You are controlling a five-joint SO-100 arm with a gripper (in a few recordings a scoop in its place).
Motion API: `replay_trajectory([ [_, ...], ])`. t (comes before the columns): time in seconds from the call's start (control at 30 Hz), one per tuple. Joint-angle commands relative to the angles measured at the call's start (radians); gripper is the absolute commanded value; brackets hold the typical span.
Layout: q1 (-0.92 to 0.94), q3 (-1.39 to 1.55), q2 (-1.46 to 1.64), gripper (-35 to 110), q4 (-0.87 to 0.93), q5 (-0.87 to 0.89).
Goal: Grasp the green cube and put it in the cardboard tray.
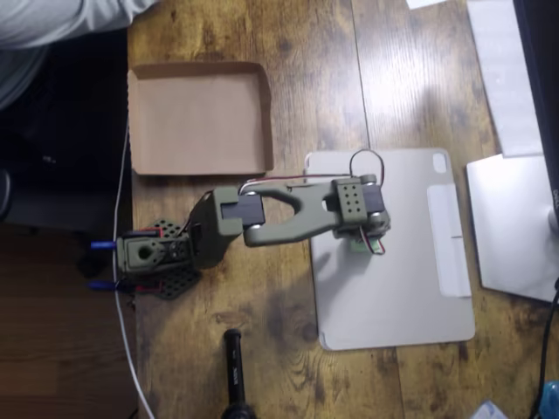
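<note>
Overhead view: the cube [359, 245] shows as a small patch of mint green just right of the frame's centre, on the grey tablet cover [393, 288], with most of it hidden under the arm's wrist. The gripper [362, 237] sits directly over it, pointing down, so its fingers are covered by the wrist housing and I cannot tell whether they are spread, closed, or pinching the cube. Red and black wires loop above the wrist.

The olive arm [279, 214] reaches from its base [153, 257] at the left of the frame, across the wooden table [262, 349], to the cover's upper left part. The base stands on a black perforated plate near the table's left edge, with a white cable running down past it.

The tray [199, 118] lies in the upper left of the frame, flat on the table, well apart from the cube and up-left of it. Its brown floor is bare.

At the right edge lie pale sheets and a white flat object. A dark cylindrical object rests at the bottom edge, left of centre. A person's light sleeve shows at the top left corner.
</note>
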Motion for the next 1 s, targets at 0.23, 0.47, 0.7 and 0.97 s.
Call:
replay_trajectory([
  [0.23,0.074,0.048,0.058,31,-0.066,-0.058],
  [0.47,0.084,0.163,0.060,31,-0.156,-0.061],
  [0.7,0.083,0.120,0.067,27,-0.146,-0.037],
  [0.97,0.078,0.104,0.075,16,-0.135,-0.009],
])
